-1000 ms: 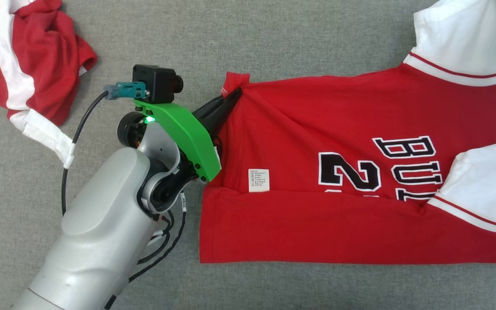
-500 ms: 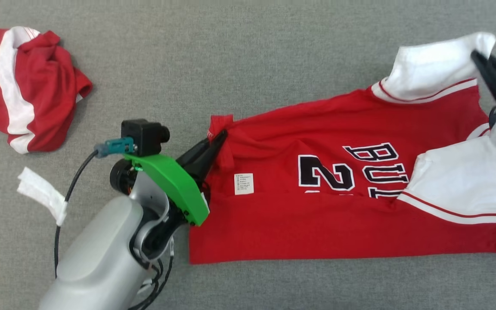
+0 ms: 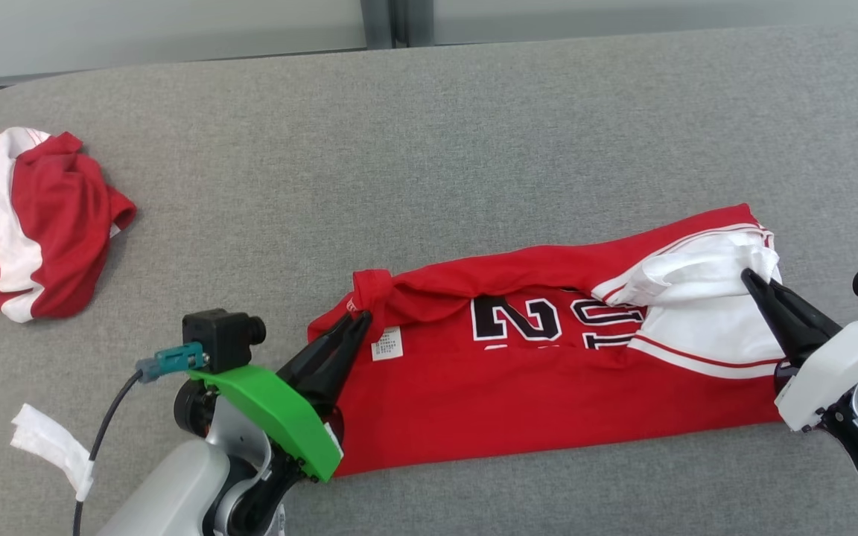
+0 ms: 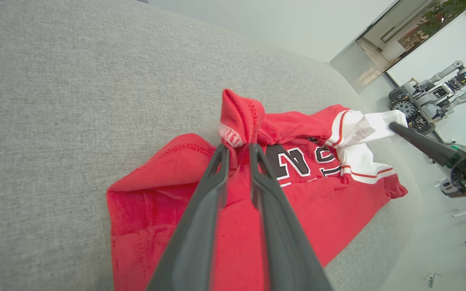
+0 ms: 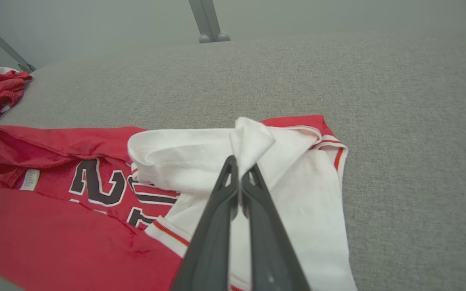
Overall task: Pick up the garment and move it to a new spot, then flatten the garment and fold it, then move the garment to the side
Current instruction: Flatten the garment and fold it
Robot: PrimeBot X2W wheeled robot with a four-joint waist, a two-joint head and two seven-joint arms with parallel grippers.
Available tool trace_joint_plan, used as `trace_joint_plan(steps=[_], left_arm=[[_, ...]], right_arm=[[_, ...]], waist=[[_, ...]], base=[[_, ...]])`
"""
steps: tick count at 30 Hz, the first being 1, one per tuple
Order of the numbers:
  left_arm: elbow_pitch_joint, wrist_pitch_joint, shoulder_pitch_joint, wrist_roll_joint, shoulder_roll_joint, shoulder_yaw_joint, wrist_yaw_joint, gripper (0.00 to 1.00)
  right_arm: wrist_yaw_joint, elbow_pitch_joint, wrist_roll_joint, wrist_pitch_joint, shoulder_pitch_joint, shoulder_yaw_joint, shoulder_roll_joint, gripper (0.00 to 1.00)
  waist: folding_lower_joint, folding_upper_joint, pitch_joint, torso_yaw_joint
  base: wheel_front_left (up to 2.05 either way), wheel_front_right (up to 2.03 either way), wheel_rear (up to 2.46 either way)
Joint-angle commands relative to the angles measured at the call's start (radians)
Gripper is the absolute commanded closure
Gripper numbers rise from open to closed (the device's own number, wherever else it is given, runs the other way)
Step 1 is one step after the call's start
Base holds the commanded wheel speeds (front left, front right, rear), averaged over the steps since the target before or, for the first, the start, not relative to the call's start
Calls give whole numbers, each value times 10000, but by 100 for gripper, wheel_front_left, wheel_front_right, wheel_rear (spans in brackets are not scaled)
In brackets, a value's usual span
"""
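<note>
The garment [image 3: 548,387] is a red jersey with white sleeves and black lettering, lying folded lengthwise on the grey table [image 3: 429,149]. My left gripper [image 3: 362,318] is at its left end, at a bunched red hem corner. In the left wrist view the left gripper [image 4: 238,147] has its jaws slightly parted, with that corner standing between the tips. My right gripper [image 3: 748,275] is at the right end. It is shut on a pinch of white sleeve, seen in the right wrist view at the right gripper [image 5: 239,161] above the garment [image 5: 55,234].
A second red and white garment [image 3: 19,223] lies crumpled at the table's far left. A white strip [image 3: 49,447] hangs on the left arm's cable. The table's rounded far edge [image 3: 176,63] runs along the top. Another robot [image 4: 427,101] stands in the background.
The camera has pulled back. Both grippers have drawn the garment's far edge toward me, folding it over into a narrower band. The left jaws have parted slightly.
</note>
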Motion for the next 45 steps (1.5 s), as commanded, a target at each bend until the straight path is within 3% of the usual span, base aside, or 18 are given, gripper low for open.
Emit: trace_joint_plan(steps=[1, 8, 11, 13, 15, 16, 17, 18, 22, 27, 29, 34, 37, 41, 45], left_arm=[[-136, -68, 266, 62, 154, 36, 78, 79], [-1054, -382, 1150, 190, 510, 38, 425, 79], [-1214, -415, 1539, -99, 507, 79, 480, 76], [-1189, -487, 1676, -130, 549, 97, 499, 68], [-1024, -554, 1843, -181, 510, 81, 504, 47], [-899, -617, 1886, -190, 471, 102, 526, 4], [-780, -690, 1882, -123, 465, 104, 550, 0], [-582, -801, 1873, -38, 450, 118, 586, 0], [26, -1243, 1955, 438, 532, 119, 866, 0], [77, -2473, 2264, 1184, 658, 426, 1357, 0], [-70, -2797, 2306, 1588, 531, 625, 1605, 0], [-418, -3027, 2476, 2809, -144, 1347, 2012, 0], [-559, -3016, 2781, 3636, -753, 1857, 1941, 0], [-508, -3019, 3199, 4620, -1552, 2351, 1522, 0], [-338, -3020, 3597, 5176, -2133, 2844, 1065, 0]], right_arm=[[1, -122, -117, 12, 136, -178, 108, 100], [1, -431, -432, 428, 647, -560, 385, 100], [1, -334, -594, 602, 699, -611, 382, 100], [1, -257, -641, 721, 646, -549, 446, 100], [1, -98, -759, 911, 633, -469, 474, 100], [1, 0, -869, 917, 616, -480, 469, 96], [1, 96, -893, 970, 640, -449, 509, 67], [2, 197, -921, 1114, 762, -334, 556, 0], [-5, 301, -901, 1528, 1072, -460, 293, 0], [1, 73, -707, 1922, 1170, -1824, 389, 0], [1, -23, -912, 2299, 1019, -2313, 406, 0], [2, 372, -2012, 3449, 388, -2376, 817, 0], [-2, 1016, -2862, 3871, -149, -2114, 1084, 0], [-4, 2243, -3753, 4122, -623, -1853, 1307, 0], [-7, 3152, -3952, 4083, -724, -1938, 1422, 0]], waist=[[0, -1, -237, -205], [0, -1, -458, -281], [0, -1, -457, -257], [0, -1, -415, -212], [0, -1, -387, -155], [0, -1, -376, -111], [0, -1, -377, -75], [0, -1, -394, -24], [0, -1, -508, 87], [0, -1, -598, 168], [0, -1, -515, 251], [0, -1, -220, 590], [0, -1, -77, 721], [0, -1, -62, 950], [0, -1, -195, 1117]], base=[[0, 0, 0], [0, 0, 0], [0, 0, 0], [0, 0, 0], [0, 0, 0], [0, 0, 0], [0, 0, 0], [0, 0, 0], [0, 0, 0], [0, 0, 0], [0, 0, 0], [0, 0, 0], [0, 0, 0], [0, 0, 0], [0, 0, 0]])
